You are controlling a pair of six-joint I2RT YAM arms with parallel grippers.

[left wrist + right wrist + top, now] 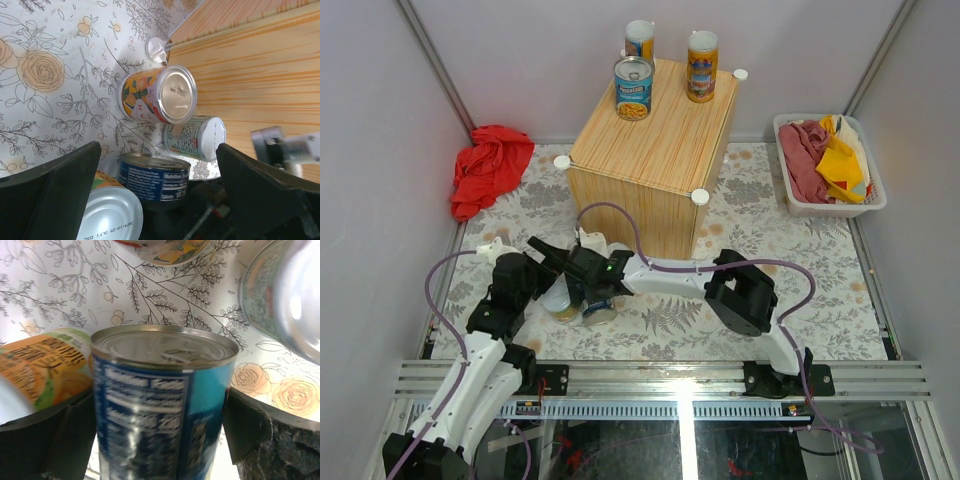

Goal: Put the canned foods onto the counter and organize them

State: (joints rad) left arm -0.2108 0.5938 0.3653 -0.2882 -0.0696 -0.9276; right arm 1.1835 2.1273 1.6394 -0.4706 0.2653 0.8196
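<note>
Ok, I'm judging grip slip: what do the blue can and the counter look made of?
The blue can: probably metal, given its shiny ribbed silver lid, wrapped in a glossy printed label. The counter: wood or wood-look laminate, matt, with fine straight stripes; its white corner caps look plastic.

left arm (485,335): folded, elbow raised, wrist angled rightward | left gripper (552,258): low, jaws spread wide | right arm (720,285): stretched leftward, forearm near level | right gripper (592,292): low, jaws wide apart, just beside the left gripper
</note>
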